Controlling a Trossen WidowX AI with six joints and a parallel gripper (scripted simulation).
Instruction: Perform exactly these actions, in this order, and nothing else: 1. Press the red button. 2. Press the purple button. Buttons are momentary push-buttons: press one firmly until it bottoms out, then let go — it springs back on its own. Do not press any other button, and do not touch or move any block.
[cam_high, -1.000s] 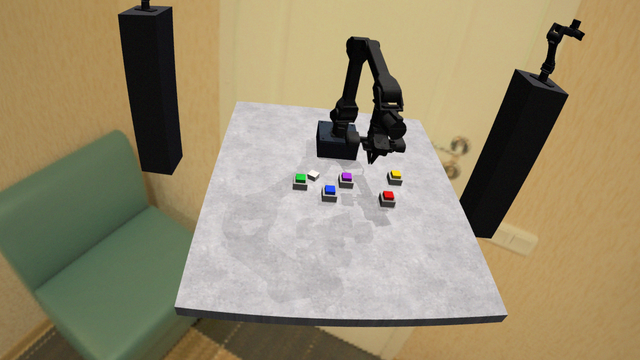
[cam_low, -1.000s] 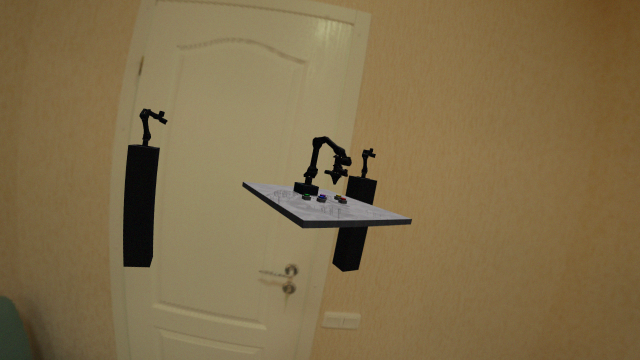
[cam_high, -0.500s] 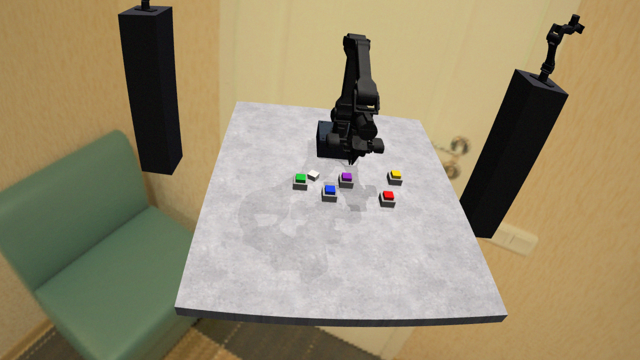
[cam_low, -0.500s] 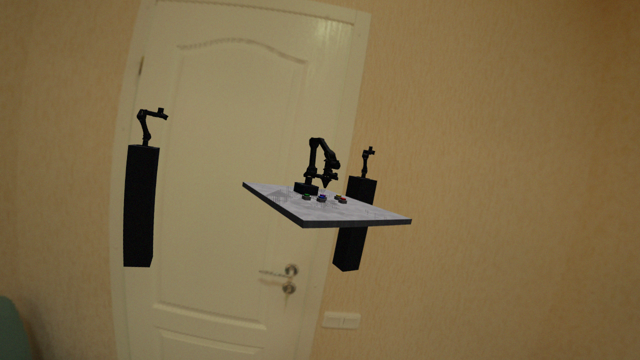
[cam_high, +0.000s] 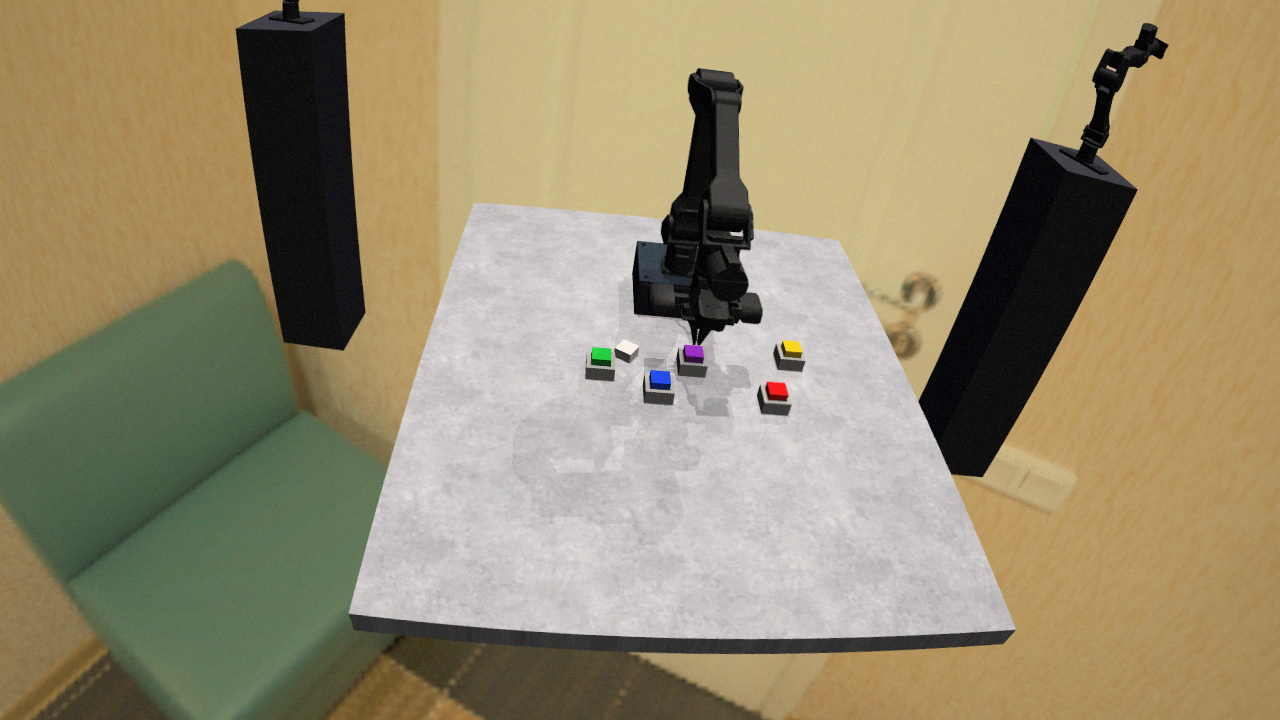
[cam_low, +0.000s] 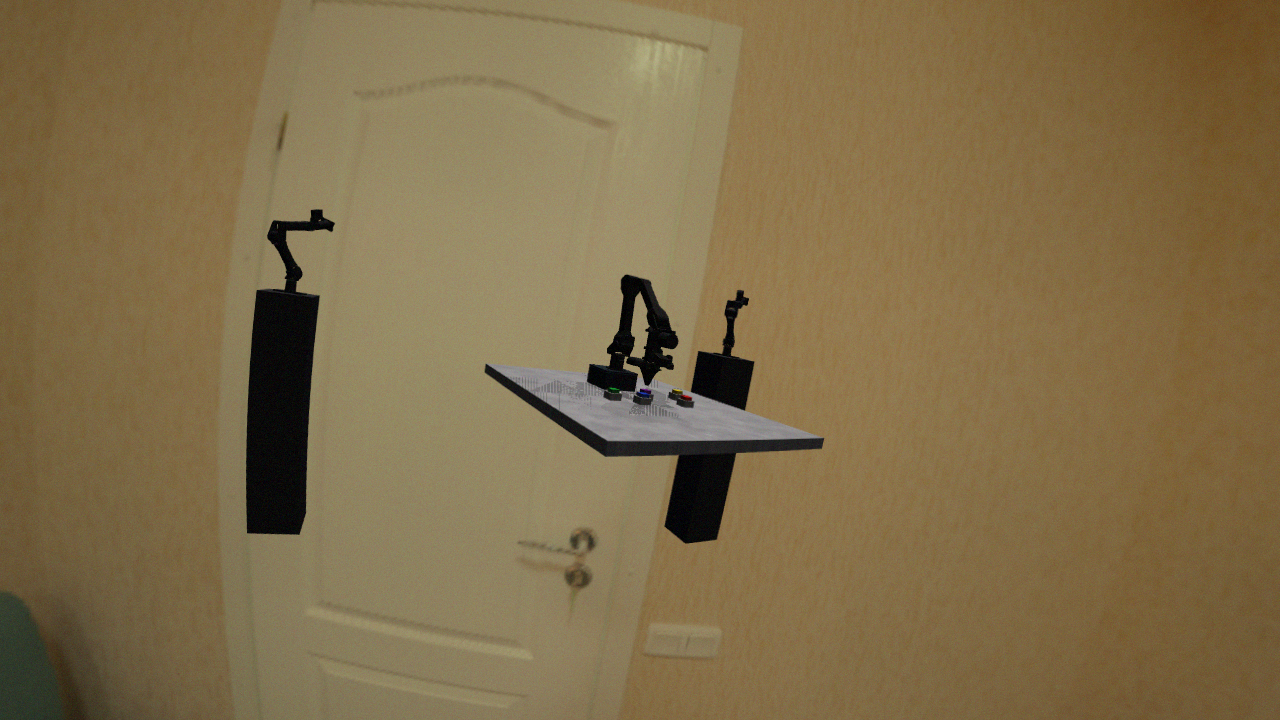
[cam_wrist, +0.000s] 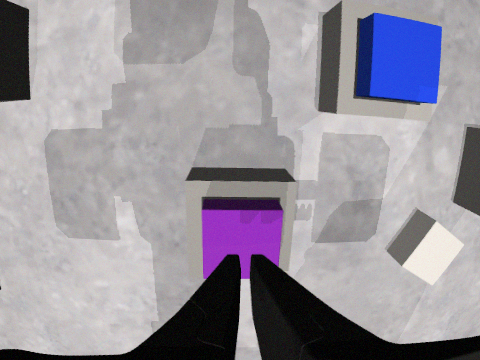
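Note:
The purple button (cam_high: 692, 351) (cam_wrist: 242, 235) sits on its grey base near the arm's base. My gripper (cam_high: 699, 341) (cam_wrist: 244, 265) is shut and empty, its fingertips pointing down right over the purple button's near edge, very close to its top; I cannot tell whether they touch. The red button (cam_high: 776, 390) stands to the right, clear of the gripper. In the exterior view the gripper (cam_low: 648, 374) hangs just above the row of buttons.
A blue button (cam_high: 660, 379) (cam_wrist: 399, 58) stands in front left of the purple one, a green button (cam_high: 600, 355) further left, a yellow button (cam_high: 791, 348) to the right. A white block (cam_high: 627, 350) (cam_wrist: 432, 251) lies between green and purple. The arm's base (cam_high: 649, 277) stands behind.

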